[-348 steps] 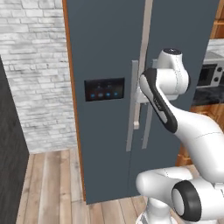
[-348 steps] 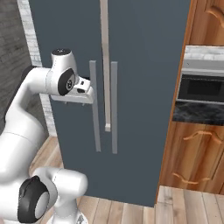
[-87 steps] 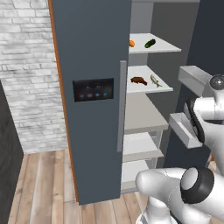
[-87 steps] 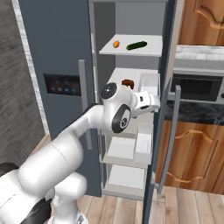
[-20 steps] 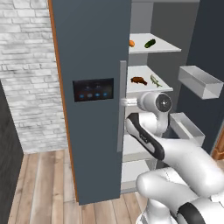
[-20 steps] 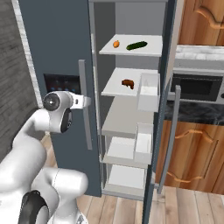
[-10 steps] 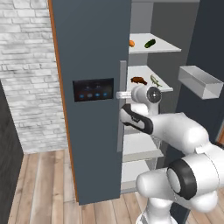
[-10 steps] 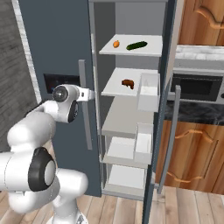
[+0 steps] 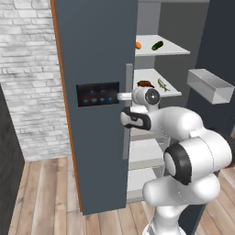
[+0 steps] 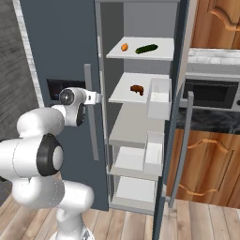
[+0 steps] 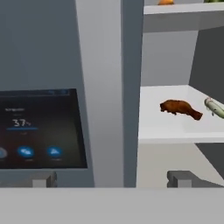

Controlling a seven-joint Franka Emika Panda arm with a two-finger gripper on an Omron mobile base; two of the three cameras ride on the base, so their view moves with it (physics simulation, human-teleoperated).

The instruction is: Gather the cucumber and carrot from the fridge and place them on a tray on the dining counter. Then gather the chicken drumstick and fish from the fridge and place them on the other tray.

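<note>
- Left base view: my gripper [image 9: 120, 96] sits against the closed fridge door [image 9: 94, 55], by its handle [image 9: 128, 110]. At two o'clock, the carrot [image 9: 138, 45] and cucumber [image 9: 157, 45] share the top shelf; drumstick [image 9: 145, 84] and fish [image 9: 162, 84] lie below.
- Right base view: the open door's bins [image 10: 158, 99] flank the shelves at three o'clock.
- Hand view: my fingertips [image 11: 41, 179] stand spread wide, empty; the handle rises between them, display panel [image 11: 41, 129] at nine o'clock, drumstick at three.

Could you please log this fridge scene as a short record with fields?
fridge: right door open, left door shut
top shelf: carrot beside cucumber
second shelf: chicken drumstick beside fish
tool: open, empty, facing the left door's handle
</note>
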